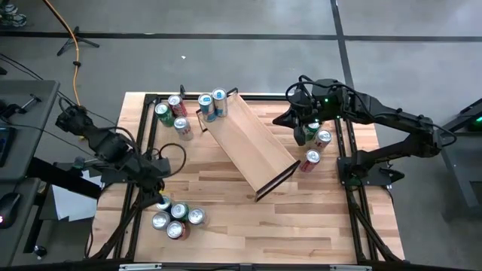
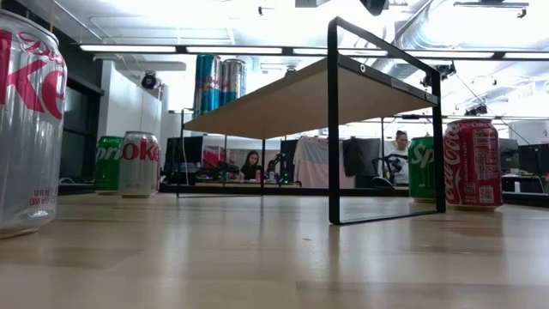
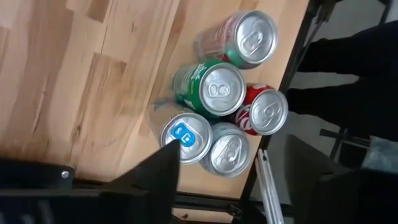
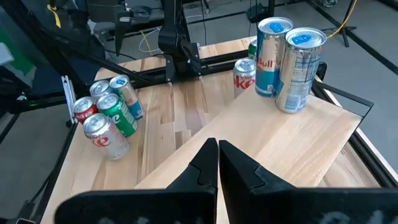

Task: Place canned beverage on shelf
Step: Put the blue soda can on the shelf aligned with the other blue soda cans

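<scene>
aluminium cans, so we are judging them light, stiff enough but dentable, with smooth, slippery sides. best hold is probably across the round body at mid-height, not the rim.

we are hovering the left gripper (image 1: 160, 197) right over the near-left cluster of cans (image 1: 176, 220) on the table (image 1: 226, 218). in the left wrist view the blue-tab can (image 3: 184, 135) is sitting just past one dark finger (image 3: 163, 168), touching a silver-top can (image 3: 228, 149) and the green can (image 3: 210, 88); a red can (image 3: 263, 111) and one more can (image 3: 245, 40) are packed alongside. the left jaws are partly spread, and nothing is held. the tight packing will likely make it awkward to get fingers round one can.

we are keeping the right gripper (image 4: 217, 163) up by the right side of the shelf (image 1: 251, 141), jaws pressed together, holding nothing. the shelf is standing diagonally mid-table, with two tall cans (image 1: 212, 104) already on its far end. more cans (image 1: 315, 147) are standing on the table beside that end (image 1: 172, 114) and near the right arm.
</scene>
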